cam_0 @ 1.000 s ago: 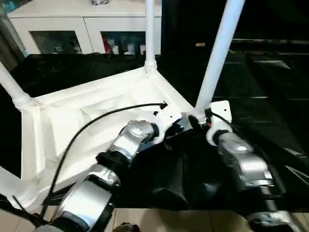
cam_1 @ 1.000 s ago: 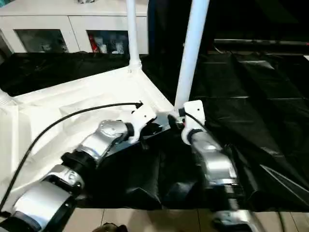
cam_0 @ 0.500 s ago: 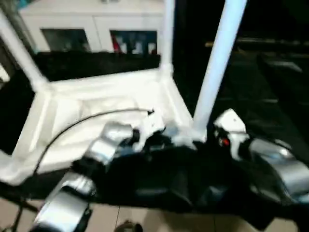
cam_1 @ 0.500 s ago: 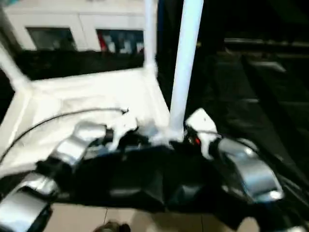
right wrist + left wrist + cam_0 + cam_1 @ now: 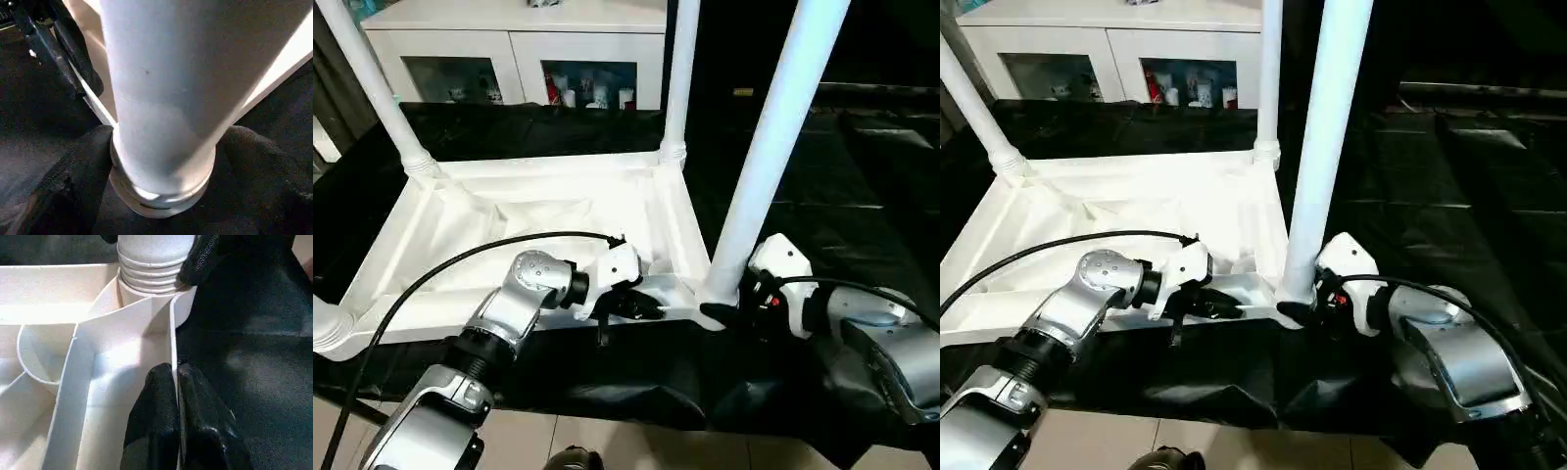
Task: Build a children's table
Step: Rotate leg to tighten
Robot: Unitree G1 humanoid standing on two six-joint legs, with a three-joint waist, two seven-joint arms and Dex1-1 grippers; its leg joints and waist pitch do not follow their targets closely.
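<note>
The white table top [image 5: 538,235] lies upside down on black cloth, ribbed underside up. Legs stand in its corners: the near right leg [image 5: 773,137], the far right leg [image 5: 680,78] and the far left leg [image 5: 372,88]. The near left socket [image 5: 325,328] sits at the picture's edge. My left gripper [image 5: 646,308] is shut on the top's thin near rim [image 5: 172,333], its fingers [image 5: 156,431] pinching the wall just beside the near right corner. My right gripper [image 5: 720,311] is shut on the base of the near right leg [image 5: 156,112], one finger [image 5: 73,186] on each side of its collar.
A white cabinet [image 5: 509,39] with glass-fronted shelves stands behind the table top. Black cloth [image 5: 862,176] covers the work surface out to the right. Light floor [image 5: 538,441] shows at the near edge. A black cable [image 5: 460,259] arcs over my left forearm.
The camera has shifted, and the table top now lies squarer to the view. My right forearm has swung out to the right around the near right leg. Both grippers keep their holds.
</note>
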